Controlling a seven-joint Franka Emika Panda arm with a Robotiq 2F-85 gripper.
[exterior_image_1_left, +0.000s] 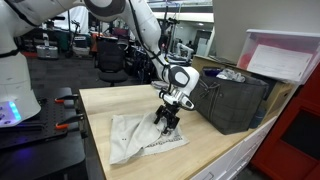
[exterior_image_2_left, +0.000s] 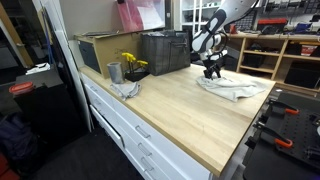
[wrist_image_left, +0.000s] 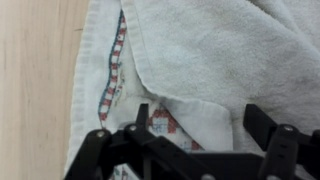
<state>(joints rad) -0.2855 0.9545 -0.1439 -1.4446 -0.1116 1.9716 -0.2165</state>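
The pincer (exterior_image_1_left: 166, 119) is seen in both exterior views lowered close over a white towel (exterior_image_1_left: 137, 140) that is spread in loose folds on the wooden counter (exterior_image_1_left: 110, 100). Its 2 jaws are held wide apart, and nothing is clamped between them. In the wrist view the pincer (wrist_image_left: 176, 126) is shown just above the towel (wrist_image_left: 220, 50), with a folded flap and a strip of red and blue patterned border lying between and just ahead of the jaws. Whether the tips are touching the fabric cannot be told; they are at least very near it.

The towel is found directly beneath the pincer and reaches out to either side of it, rumpled rather than flat. Bare counter (wrist_image_left: 40, 70) is seen beside the bordered edge. Just beyond the pincer a dark tote bag (exterior_image_1_left: 235, 100) is placed on the counter. Well apart from the pincer, past the tote bag (exterior_image_2_left: 165, 50) in an exterior view, a grey cup (exterior_image_2_left: 114, 72), a bunch of yellow flowers (exterior_image_2_left: 130, 62) and a 2nd small cloth (exterior_image_2_left: 125, 88) are gathered near the far end of the counter.

The work is judged to be at an early stage. The approach to the towel (exterior_image_2_left: 235, 88) appears to be made, since the pincer (exterior_image_2_left: 211, 70) is set over a fold. No grasp is held now, no part of the fabric is lifted, and the towel is not laid out smooth. The closing of the jaws on the fabric and any further handling of it are left to be done.
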